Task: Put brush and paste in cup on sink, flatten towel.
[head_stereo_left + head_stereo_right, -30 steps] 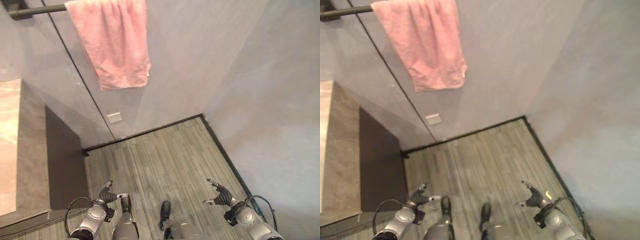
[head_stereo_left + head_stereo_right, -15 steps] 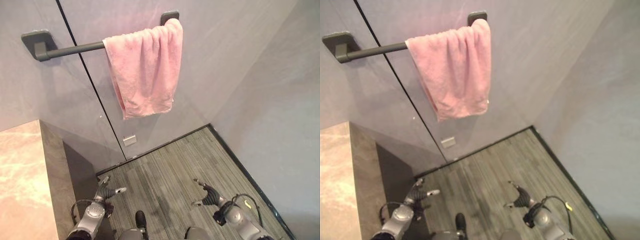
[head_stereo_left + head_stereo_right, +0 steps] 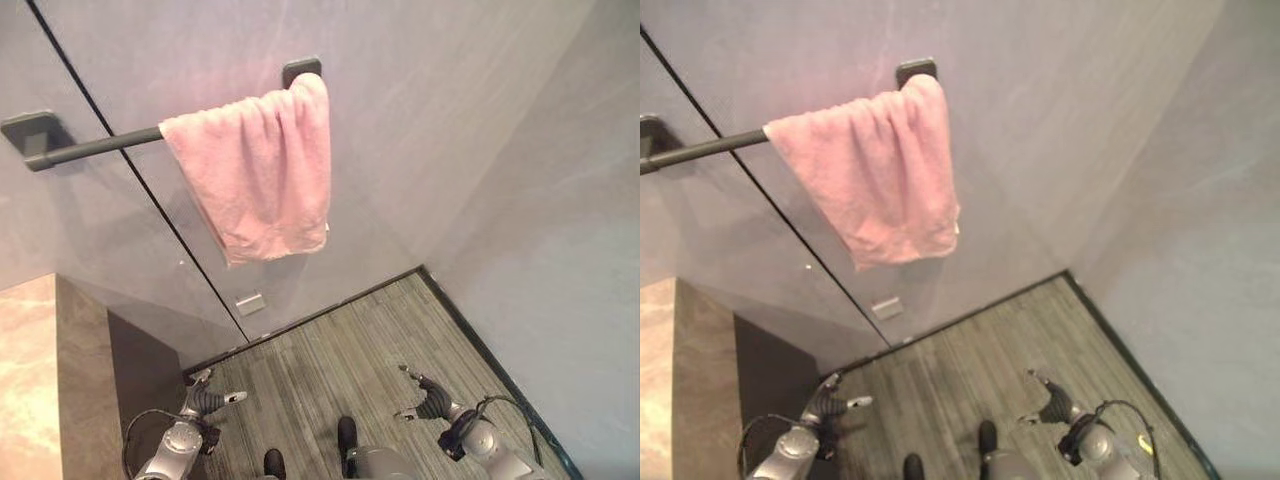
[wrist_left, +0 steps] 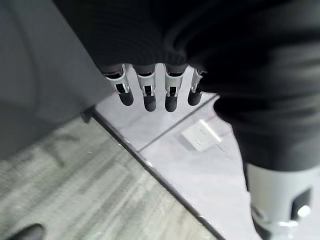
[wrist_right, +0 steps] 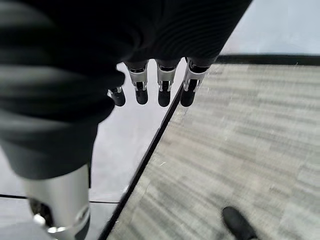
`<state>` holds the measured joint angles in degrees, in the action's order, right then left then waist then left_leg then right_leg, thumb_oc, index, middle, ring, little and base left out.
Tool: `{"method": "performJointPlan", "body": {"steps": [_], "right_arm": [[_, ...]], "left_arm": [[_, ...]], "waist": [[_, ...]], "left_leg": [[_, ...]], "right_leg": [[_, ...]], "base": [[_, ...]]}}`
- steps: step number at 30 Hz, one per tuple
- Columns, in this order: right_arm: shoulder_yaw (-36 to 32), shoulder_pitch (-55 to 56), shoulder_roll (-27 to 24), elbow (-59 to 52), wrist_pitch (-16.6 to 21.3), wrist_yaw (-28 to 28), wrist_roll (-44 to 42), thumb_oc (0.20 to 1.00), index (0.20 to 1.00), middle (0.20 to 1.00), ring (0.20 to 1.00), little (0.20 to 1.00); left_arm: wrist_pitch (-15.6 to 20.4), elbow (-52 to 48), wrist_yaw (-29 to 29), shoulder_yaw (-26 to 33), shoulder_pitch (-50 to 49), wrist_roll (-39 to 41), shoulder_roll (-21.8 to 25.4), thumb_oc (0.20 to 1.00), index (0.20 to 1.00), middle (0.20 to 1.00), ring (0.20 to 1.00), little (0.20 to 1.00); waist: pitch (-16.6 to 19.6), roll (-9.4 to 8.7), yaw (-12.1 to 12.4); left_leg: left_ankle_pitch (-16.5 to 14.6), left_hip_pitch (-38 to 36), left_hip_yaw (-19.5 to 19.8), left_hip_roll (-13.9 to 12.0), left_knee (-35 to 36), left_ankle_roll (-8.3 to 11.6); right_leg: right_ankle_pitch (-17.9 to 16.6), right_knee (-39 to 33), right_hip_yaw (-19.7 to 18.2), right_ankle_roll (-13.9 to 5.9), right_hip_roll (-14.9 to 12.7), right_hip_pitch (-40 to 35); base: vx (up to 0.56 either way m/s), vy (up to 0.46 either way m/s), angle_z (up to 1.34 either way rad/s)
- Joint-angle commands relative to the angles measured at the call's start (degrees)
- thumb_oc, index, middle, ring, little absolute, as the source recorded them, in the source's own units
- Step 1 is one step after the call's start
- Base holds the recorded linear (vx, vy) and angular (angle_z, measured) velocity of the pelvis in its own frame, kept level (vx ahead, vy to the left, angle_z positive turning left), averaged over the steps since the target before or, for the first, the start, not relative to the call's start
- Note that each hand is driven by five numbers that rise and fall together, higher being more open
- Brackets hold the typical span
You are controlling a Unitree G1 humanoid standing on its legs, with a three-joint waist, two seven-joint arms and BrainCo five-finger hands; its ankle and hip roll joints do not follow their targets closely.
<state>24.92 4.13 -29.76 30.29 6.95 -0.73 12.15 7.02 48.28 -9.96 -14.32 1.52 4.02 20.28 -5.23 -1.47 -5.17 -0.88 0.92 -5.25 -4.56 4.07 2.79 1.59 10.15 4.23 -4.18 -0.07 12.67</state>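
Note:
A pink towel [image 3: 255, 175] hangs bunched toward the right end of a dark rail [image 3: 100, 145] on the grey wall, its lower edge crooked. My left hand [image 3: 205, 400] hangs low over the floor, far below the towel and to its left, open and holding nothing; its straight fingers [image 4: 150, 95] show in the left wrist view. My right hand [image 3: 432, 398] hangs low at the right, also open and empty, with its fingers [image 5: 160, 87] straight above the floor's dark skirting.
A marble-topped counter [image 3: 30, 390] with a grey side stands at the left. A small white plate [image 3: 250, 302] sits low on the wall under the towel. Grey walls meet in a corner at the right, and striped grey flooring [image 3: 340, 350] lies between them.
The camera has lifted from the floor to the towel rail, then shifted slightly, so the whole picture has moved. Both hands still hang low and open.

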Motion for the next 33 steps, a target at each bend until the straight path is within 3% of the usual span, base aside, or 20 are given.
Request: {"method": "performJointPlan", "body": {"steps": [1,7,10,12,15,17,18,20,21,26,28,29,33], "right_arm": [[-1.31,0.56,0.96,-2.31,1.56,-0.54,-1.27,1.0,1.0,1.0,1.0,1.0],[-2.22,0.88,-1.62,-2.51,2.0,-0.88,-1.5,1.0,1.0,1.0,1.0,1.0],[-3.67,1.42,-3.25,-3.99,2.39,-1.06,-2.95,1.0,1.0,1.0,1.0,1.0],[-3.96,1.71,-3.41,-4.03,2.48,-1.12,-3.48,1.0,1.0,1.0,1.0,1.0],[-4.33,2.47,-3.2,-3.34,2.11,-1.14,-3.79,1.0,1.0,1.0,1.0,1.0],[-3.31,1.62,-2.73,-2.2,1.88,-1.86,-2.79,1.0,1.0,1.0,1.0,1.0],[-3.01,1.15,-2.45,-2.02,2.02,-1.93,-2.72,1.0,1.0,1.0,1.0,1.0],[-2.82,0.92,-2.34,-2.3,2.1,-1.77,-2.59,1.0,1.0,1.0,1.0,1.0],[-2.61,0.8,-2.0,-3.16,2.09,-1.39,-1.83,1.0,1.0,1.0,1.0,1.0],[-3.18,-0.17,-0.41,-3.9,1.99,-1.74,-1.16,1.0,1.0,1.0,1.0,1.0],[-2.7,-1.03,0.44,-4.01,2.03,-1.78,-1.59,1.0,1.0,1.0,1.0,1.0],[-2.19,-1.49,0.78,-4.65,2.24,-1.72,-1.59,1.0,1.0,1.0,1.0,1.0],[-1.6,-1.16,0.78,-5.72,2.36,-1.38,-1.58,1.0,1.0,1.0,1.0,1.0]], "left_arm": [[1.86,0.79,-1.17,0.92,1.48,2.19,1.4,1.0,1.0,1.0,1.0,1.0],[1.74,3.57,-1.22,1.62,2.32,4.71,-0.29,1.0,1.0,1.0,1.0,1.0],[1.73,4.16,-1.48,0.86,3.98,3.92,-0.58,1.0,1.0,1.0,1.0,1.0],[1.75,4.04,-1.6,0.64,4.28,3.91,-0.53,1.0,1.0,1.0,1.0,1.0],[1.8,3.55,-1.51,-0.16,5.18,3.5,-0.21,1.0,1.0,1.0,1.0,1.0],[2.05,1.7,-1.77,-1.19,4.98,2.84,0.48,1.0,1.0,1.0,1.0,1.0],[2.21,0.7,-1.78,-1.23,4.82,2.45,0.96,1.0,1.0,1.0,1.0,1.0],[2.18,-0.46,-1.67,-1.19,4.33,2.1,1.33,1.0,1.0,1.0,1.0,1.0],[2.29,-2.82,-1.57,-1.02,2.74,0.84,2.14,1.0,1.0,1.0,1.0,1.0],[2.57,-6.85,-0.92,-0.6,0.87,0.16,3.7,1.0,1.0,1.0,1.0,1.0],[2.61,-7.5,-1.09,-0.53,0.91,-0.19,4.32,1.0,1.0,1.0,1.0,1.0],[2.69,-7.12,-1.34,-0.34,0.96,0.0,4.4,1.0,1.0,1.0,1.0,1.0],[2.73,-8.5,-1.17,-0.51,0.6,-0.33,4.87,1.0,1.0,1.0,1.0,1.0]], "waist": [[-0.15,-3.2,-0.72],[1.42,-2.87,-1.24],[0.65,-2.92,-1.79],[0.44,-2.95,-1.9],[0.46,-3.01,-1.3],[0.49,-1.92,1.04],[0.47,-1.74,1.61],[0.48,-1.77,1.98],[0.83,-1.78,2.2],[1.49,-2.24,2.65],[1.47,-2.35,2.53],[1.38,-2.29,2.12],[0.55,-1.72,1.13]], "left_leg": [[-2.72,-1.9,4.11,4.01,-4.62,-0.65],[-2.82,-1.8,5.16,2.19,-7.88,1.26],[-0.36,1.21,3.93,2.48,-17.37,2.86],[0.19,2.13,3.25,2.21,-17.91,2.83],[-0.06,5.48,0.57,1.26,-11.85,1.94],[7.85,13.16,1.03,-0.49,-4.88,3.18],[8.78,13.66,1.22,-0.66,-4.11,3.48],[8.72,13.43,1.52,-0.7,-4.41,3.52],[6.04,13.65,2.15,0.75,-7.12,2.17],[1.63,13.13,0.31,3.83,-11.39,-0.74],[0.4,11.86,0.08,4.54,-11.2,-1.4],[0.25,9.7,-0.63,4.84,-9.31,-1.68],[-0.11,6.83,-0.22,4.83,-7.53,-1.79]], "right_leg": [[-7.07,-6.03,-8.48,-5.31,-3.01,1.14],[-4.72,-6.23,-5.43,-3.45,-1.43,-1.29],[-2.91,-5.48,-3.63,-1.83,-1.46,-3.53],[-2.45,-5.51,-3.24,-1.58,-1.64,-4.23],[-1.28,-6.84,-1.98,-2.28,-3.08,-6.55],[-0.03,-9.01,-2.6,-2.76,-3.86,-10.72],[0.34,-9.26,-3.13,-3.0,-4.02,-11.62],[0.64,-9.03,-3.69,-3.26,-4.36,-12.09],[1.65,-8.02,-4.88,-4.35,-5.88,-12.45],[-0.5,-3.74,-8.04,-5.82,-9.2,-10.84],[-2.42,-1.28,-8.76,-5.46,-8.31,-8.9],[-5.14,-1.34,-7.08,-5.18,-7.73,-6.02],[-7.64,-2.39,-5.91,-5.61,-7.43,-2.65]], "base": [[0.2,-0.188,0.43],[0.2,-0.171,0.45],[0.18,-0.114,0.53],[0.08,-0.016,0.38],[0.2,0.049,0.36],[0.45,0.207,0.54],[0.3,0.143,-0.01],[0.21,0.178,-0.41],[0.3,0.338,-0.59],[0.19,0.272,-0.58],[0.2,0.218,-0.35],[0.2,0.163,-0.35],[0.14,0.042,-0.1]]}}
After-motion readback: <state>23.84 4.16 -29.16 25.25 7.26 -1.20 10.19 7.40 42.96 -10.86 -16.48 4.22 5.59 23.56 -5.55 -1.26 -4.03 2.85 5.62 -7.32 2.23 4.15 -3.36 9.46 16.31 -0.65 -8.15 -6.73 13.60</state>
